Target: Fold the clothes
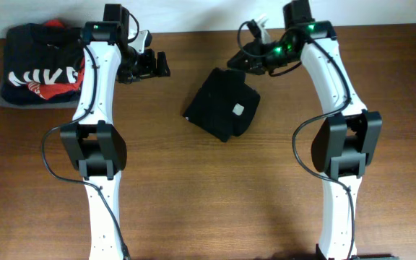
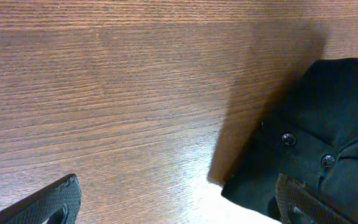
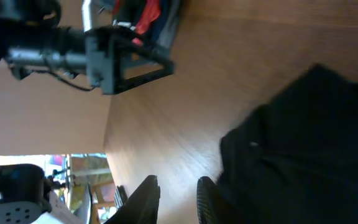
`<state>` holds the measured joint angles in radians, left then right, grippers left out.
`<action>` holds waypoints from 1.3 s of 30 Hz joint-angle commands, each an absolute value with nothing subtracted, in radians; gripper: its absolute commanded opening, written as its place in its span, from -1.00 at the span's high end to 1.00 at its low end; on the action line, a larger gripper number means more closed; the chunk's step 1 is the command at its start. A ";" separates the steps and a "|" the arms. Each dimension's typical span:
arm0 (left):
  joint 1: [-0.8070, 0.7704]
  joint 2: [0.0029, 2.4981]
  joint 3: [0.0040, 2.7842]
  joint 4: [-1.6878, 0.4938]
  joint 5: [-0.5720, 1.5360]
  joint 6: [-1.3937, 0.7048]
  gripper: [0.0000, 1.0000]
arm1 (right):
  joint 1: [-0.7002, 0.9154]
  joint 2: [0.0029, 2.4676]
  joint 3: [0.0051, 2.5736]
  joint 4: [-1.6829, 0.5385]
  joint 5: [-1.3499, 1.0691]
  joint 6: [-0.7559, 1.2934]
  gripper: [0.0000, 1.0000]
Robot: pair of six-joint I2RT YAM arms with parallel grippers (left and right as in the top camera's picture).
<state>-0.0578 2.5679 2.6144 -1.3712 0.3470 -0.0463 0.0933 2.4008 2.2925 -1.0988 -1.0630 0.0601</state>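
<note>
At the middle of the table point(image 1: 157, 144) the clothes point(image 1: 219, 101) lie as a small black folded bundle, askew, the pale neck label point(image 1: 238, 110) facing up but too small to read. Just beyond its far edge the right gripper point(image 3: 178, 198) hangs narrowly parted and empty, so a low pass could, I judge, snag the top layer and drag the fold open; the left gripper point(image 1: 156, 65), spread wide and empty, stands apart. In the far left corner a folded black top point(image 1: 38, 72) carries big white letters and red print, not surely legible.
</note>
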 commanded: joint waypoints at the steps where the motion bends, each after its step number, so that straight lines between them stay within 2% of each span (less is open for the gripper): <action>1: -0.059 2.575 2.635 -1.369 0.344 -0.045 -0.99 | 0.112 2.463 2.291 -1.078 -1.061 0.059 0.44; 7: -0.059 2.575 2.635 -1.366 0.344 -0.045 -0.99 | 0.153 2.587 2.290 -0.989 -1.200 0.060 0.40; 11: -0.059 2.575 2.635 -1.367 0.344 -0.045 -0.99 | 0.173 2.667 2.289 -0.982 -1.150 0.060 0.40; 13: -0.059 2.575 2.635 -1.369 0.344 -0.045 -0.99 | 0.169 2.727 2.289 -0.968 -1.107 0.113 0.30; 15: -0.059 2.575 2.635 -1.369 0.344 -0.045 -0.99 | 0.162 2.755 2.289 -0.960 -1.111 0.133 0.31; 18: -0.059 2.575 2.635 -1.369 0.344 -0.045 -0.99 | 0.156 2.756 2.290 -0.952 -1.111 0.131 0.39; 24: -0.063 2.575 2.635 -1.374 0.344 -0.045 -0.99 | 0.142 2.666 2.367 -0.938 -1.113 0.132 0.37; 27: -0.073 2.577 2.635 -1.373 0.344 -0.045 -0.99 | 0.130 2.621 2.435 -0.965 -1.113 0.132 0.17; 29: -0.084 2.582 2.635 -1.372 0.348 -0.034 -0.99 | 0.121 2.593 2.488 -1.004 -1.113 0.131 -0.30; 31: -0.098 2.589 2.635 -1.370 0.369 0.012 -0.99 | 0.109 2.568 2.552 -1.069 -1.113 0.126 -0.66; 32: -0.104 2.594 2.635 -1.369 0.380 0.035 -0.99 | 0.102 2.560 2.576 -1.099 -1.113 0.112 -0.75; 35: -0.126 2.620 2.635 -1.361 0.413 0.074 -0.99 | 0.088 2.534 2.634 -1.197 -1.104 0.074 -0.88; 39: -0.148 2.678 2.635 -1.319 0.517 0.143 -0.99 | 0.063 2.510 2.672 -1.360 -1.015 0.010 -0.89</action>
